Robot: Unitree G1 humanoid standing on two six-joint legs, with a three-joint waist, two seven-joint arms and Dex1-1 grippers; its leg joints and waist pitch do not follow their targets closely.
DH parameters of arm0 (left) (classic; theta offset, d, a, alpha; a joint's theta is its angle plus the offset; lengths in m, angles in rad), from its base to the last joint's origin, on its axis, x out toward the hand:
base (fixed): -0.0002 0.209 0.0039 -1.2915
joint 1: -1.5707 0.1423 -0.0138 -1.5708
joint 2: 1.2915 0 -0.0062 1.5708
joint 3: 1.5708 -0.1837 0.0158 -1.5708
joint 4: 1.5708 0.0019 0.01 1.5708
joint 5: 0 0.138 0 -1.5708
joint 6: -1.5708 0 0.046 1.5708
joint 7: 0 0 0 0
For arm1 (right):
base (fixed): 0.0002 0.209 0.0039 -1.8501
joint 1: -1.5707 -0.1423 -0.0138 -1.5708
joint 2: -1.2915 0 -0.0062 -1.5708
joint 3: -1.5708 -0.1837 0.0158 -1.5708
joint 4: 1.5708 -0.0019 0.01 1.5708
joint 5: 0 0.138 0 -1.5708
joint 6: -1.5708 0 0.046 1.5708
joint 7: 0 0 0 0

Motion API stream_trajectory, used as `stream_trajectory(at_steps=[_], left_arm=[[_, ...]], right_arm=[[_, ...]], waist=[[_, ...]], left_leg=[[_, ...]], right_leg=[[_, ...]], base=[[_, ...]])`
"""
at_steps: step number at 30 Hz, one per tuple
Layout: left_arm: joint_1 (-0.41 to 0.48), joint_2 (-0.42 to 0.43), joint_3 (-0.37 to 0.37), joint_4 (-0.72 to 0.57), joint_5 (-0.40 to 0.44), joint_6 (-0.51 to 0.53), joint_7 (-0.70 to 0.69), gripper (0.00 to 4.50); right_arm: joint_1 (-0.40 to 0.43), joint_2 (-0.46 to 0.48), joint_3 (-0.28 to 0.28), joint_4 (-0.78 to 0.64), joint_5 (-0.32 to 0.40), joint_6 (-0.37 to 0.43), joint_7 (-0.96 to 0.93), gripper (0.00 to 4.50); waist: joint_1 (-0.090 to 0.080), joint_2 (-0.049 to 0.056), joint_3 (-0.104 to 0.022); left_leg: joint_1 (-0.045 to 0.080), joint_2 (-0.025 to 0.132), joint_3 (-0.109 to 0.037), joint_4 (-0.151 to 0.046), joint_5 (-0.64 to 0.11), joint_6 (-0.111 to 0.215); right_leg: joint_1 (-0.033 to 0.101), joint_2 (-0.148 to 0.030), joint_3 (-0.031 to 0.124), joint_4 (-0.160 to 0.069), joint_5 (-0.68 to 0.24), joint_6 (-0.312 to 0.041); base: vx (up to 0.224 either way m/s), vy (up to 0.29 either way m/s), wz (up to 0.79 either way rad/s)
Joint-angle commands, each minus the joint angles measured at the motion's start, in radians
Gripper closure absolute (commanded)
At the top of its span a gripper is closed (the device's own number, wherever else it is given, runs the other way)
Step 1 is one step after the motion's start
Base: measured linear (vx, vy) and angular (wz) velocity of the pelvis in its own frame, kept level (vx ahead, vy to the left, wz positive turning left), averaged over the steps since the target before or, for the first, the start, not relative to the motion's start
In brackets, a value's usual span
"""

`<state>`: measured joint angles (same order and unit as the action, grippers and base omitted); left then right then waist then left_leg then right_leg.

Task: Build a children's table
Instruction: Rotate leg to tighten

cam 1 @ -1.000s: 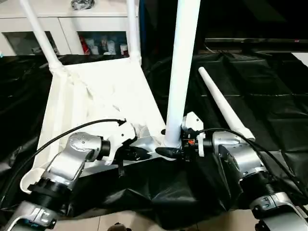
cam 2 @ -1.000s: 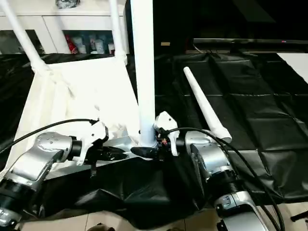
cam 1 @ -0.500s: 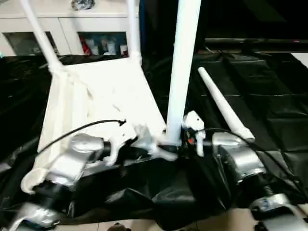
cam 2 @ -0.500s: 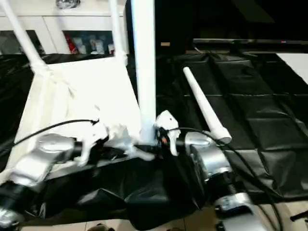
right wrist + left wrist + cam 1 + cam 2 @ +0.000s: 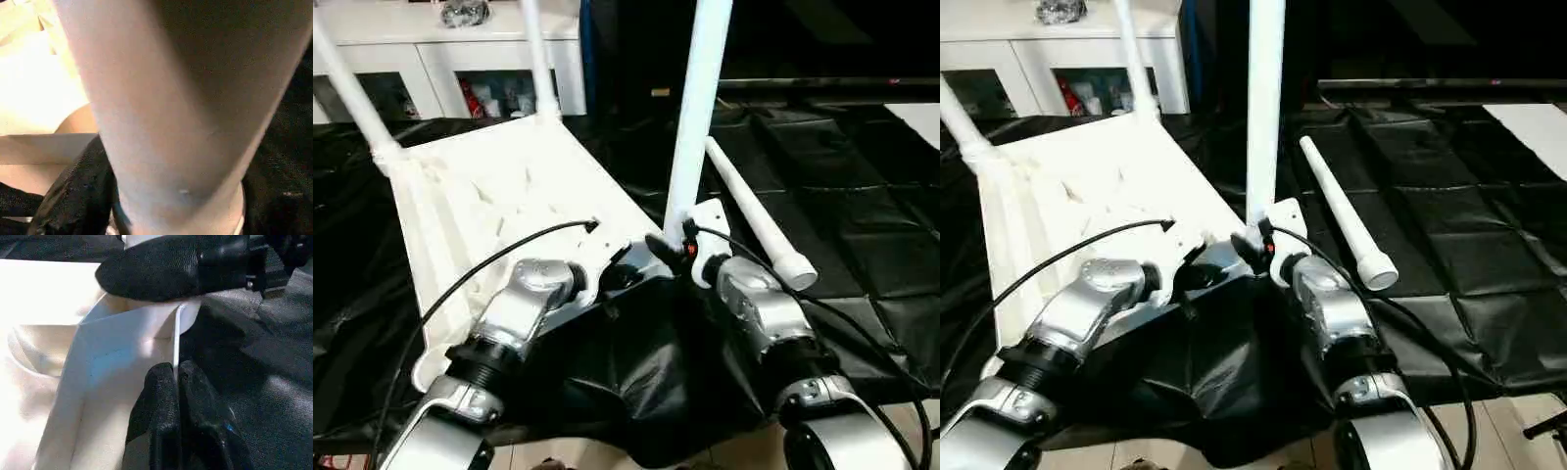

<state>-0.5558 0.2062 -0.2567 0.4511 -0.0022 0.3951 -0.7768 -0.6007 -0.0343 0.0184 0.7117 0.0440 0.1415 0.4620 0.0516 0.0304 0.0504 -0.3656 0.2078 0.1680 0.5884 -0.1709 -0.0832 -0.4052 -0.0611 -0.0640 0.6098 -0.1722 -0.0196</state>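
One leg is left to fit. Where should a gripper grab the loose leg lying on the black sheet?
Grip the loose leg near its wide flanged end, closest to the robot, jaws straddling the tube from above. It lies flat on the black sheet, so its sides are free.

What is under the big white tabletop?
A crinkly black sheet lies under the upside-down tabletop and spreads out all around it. Whatever is beneath the sheet is covered, so I cannot tell.

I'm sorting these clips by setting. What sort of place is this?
Probably an indoor room set up as a work or test space: black sheeting covers the work surface, a white cabinet with glass doors stands behind, and pale floor shows at the near edge.
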Motion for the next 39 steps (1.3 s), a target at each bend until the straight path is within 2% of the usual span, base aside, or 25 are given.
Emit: stream_trajectory(at_steps=[1, 6, 12, 14, 15, 20, 21, 22, 26, 27, 30, 32, 35, 38, 39], left_arm=[[-0.028, -0.025, -0.006, -0.045, -0.014, -0.055, -0.012, 4.5], [0.014, 0.028, -0.014, -0.087, -0.041, -0.09, -0.105, 4.5], [0.059, 0.102, -0.024, -0.146, -0.078, -0.106, -0.234, 4.5], [0.066, 0.118, -0.025, -0.153, -0.079, -0.109, -0.255, 4.5], [0.071, 0.13, -0.026, -0.156, -0.078, -0.113, -0.269, 4.5], [0.098, 0.178, -0.019, -0.189, -0.095, -0.111, -0.335, 4.5], [0.104, 0.189, -0.016, -0.198, -0.1, -0.11, -0.346, 4.5], [0.105, 0.192, -0.016, -0.199, -0.102, -0.11, -0.349, 4.5], [0.127, 0.23, -0.011, -0.216, -0.111, -0.106, -0.388, 4.5], [0.129, 0.233, -0.011, -0.218, -0.113, -0.106, -0.392, 4.5], [0.141, 0.249, -0.008, -0.233, -0.12, -0.099, -0.409, 4.5], [0.144, 0.255, -0.007, -0.237, -0.123, -0.095, -0.413, 4.5], [0.144, 0.258, -0.006, -0.237, -0.126, -0.093, -0.413, 4.5], [0.141, 0.257, -0.01, -0.237, -0.128, -0.091, -0.408, 4.5], [0.139, 0.254, -0.011, -0.236, -0.129, -0.09, -0.405, 4.5]], right_arm=[[0.017, 0.103, 0.106, 0.005, 0.02, 0.023, 0.131, 0.88], [0.039, 0.041, 0.135, -0.04, 0.016, 0.01, 0.23, 0.42], [0.064, -0.067, 0.159, -0.121, 0.036, 0.002, 0.404, 0.42], [0.069, -0.09, 0.161, -0.137, 0.032, -0.007, 0.439, 0.42], [0.075, -0.113, 0.164, -0.154, 0.034, -0.008, 0.483, 0.42], [0.084, -0.169, 0.168, -0.189, 0.051, 0.0, 0.576, 0.42], [0.084, -0.18, 0.169, -0.196, 0.058, 0.005, 0.598, 0.42], [0.084, -0.183, 0.17, -0.198, 0.061, 0.007, 0.604, 0.42], [0.083, -0.202, 0.174, -0.213, 0.079, 0.015, 0.647, 0.42], [0.083, -0.202, 0.174, -0.214, 0.08, 0.017, 0.648, 0.67], [0.081, -0.201, 0.178, -0.214, 0.078, 0.023, 0.661, 0.79], [0.081, -0.2, 0.181, -0.214, 0.077, 0.025, 0.666, 1.16], [0.082, -0.198, 0.185, -0.213, 0.076, 0.025, 0.666, 1.38], [0.088, -0.198, 0.192, -0.218, 0.077, 0.027, 0.666, 1.6], [0.093, -0.198, 0.195, -0.223, 0.078, 0.029, 0.664, 1.6]], waist=[[-0.001, -0.002, -0.063], [-0.009, 0.0, -0.062], [-0.012, 0.0, -0.061], [-0.007, 0.003, -0.061], [-0.006, 0.0, -0.06], [0.009, 0.0, -0.061], [0.011, -0.005, -0.061], [0.011, -0.002, -0.061], [0.014, -0.004, -0.06], [0.014, -0.006, -0.06], [0.014, -0.007, -0.059], [0.014, -0.005, -0.059], [0.015, -0.006, -0.059], [0.016, 0.0, -0.06], [0.015, -0.001, -0.06]], left_leg=[[0.004, 0.011, -0.003, -0.069, -0.262, 0.019], [0.002, 0.014, -0.006, -0.072, -0.271, 0.021], [0.005, 0.017, -0.003, -0.071, -0.272, 0.033], [0.007, 0.018, -0.002, -0.07, -0.272, 0.035], [0.006, 0.019, -0.002, -0.071, -0.271, 0.035], [0.007, 0.02, -0.001, -0.07, -0.257, 0.035], [0.006, 0.021, -0.001, -0.071, -0.252, 0.038], [0.006, 0.022, 0.0, -0.07, -0.251, 0.039], [0.008, 0.021, -0.001, -0.071, -0.252, 0.036], [0.006, 0.021, 0.0, -0.071, -0.251, 0.036], [0.006, 0.02, -0.001, -0.071, -0.248, 0.034], [0.007, 0.021, 0.0, -0.071, -0.248, 0.033], [0.007, 0.02, 0.0, -0.072, -0.251, 0.03], [0.008, 0.02, -0.001, -0.071, -0.247, 0.026], [0.007, 0.02, 0.0, -0.071, -0.247, 0.027]], right_leg=[[0.051, -0.066, 0.041, -0.087, -0.29, -0.177], [0.052, -0.068, 0.04, -0.088, -0.316, -0.172], [0.05, -0.066, 0.043, -0.085, -0.286, -0.194], [0.048, -0.066, 0.044, -0.084, -0.282, -0.197], [0.048, -0.066, 0.043, -0.084, -0.283, -0.198], [0.049, -0.068, 0.044, -0.081, -0.274, -0.197], [0.05, -0.068, 0.044, -0.079, -0.276, -0.197], [0.048, -0.067, 0.044, -0.079, -0.272, -0.2], [0.048, -0.068, 0.044, -0.079, -0.283, -0.196], [0.048, -0.068, 0.044, -0.079, -0.285, -0.194], [0.048, -0.069, 0.045, -0.08, -0.302, -0.188], [0.046, -0.067, 0.045, -0.08, -0.297, -0.189], [0.046, -0.067, 0.044, -0.081, -0.301, -0.187], [0.047, -0.067, 0.045, -0.079, -0.284, -0.191], [0.047, -0.066, 0.044, -0.08, -0.282, -0.191]], base=[[0.0, 0.0, 0.0], [0.0, 0.0, 0.0], [0.0, 0.0, 0.0], [0.0, 0.0, 0.0], [0.0, 0.0, 0.0], [0.0, 0.0, 0.0], [0.0, 0.0, 0.0], [0.0, 0.0, 0.0], [0.0, 0.0, 0.0], [0.0, 0.0, 0.0], [0.0, 0.0, 0.0], [0.0, 0.0, 0.0], [0.0, 0.0, 0.0], [0.0, 0.0, 0.0], [0.0, 0.0, 0.0]])
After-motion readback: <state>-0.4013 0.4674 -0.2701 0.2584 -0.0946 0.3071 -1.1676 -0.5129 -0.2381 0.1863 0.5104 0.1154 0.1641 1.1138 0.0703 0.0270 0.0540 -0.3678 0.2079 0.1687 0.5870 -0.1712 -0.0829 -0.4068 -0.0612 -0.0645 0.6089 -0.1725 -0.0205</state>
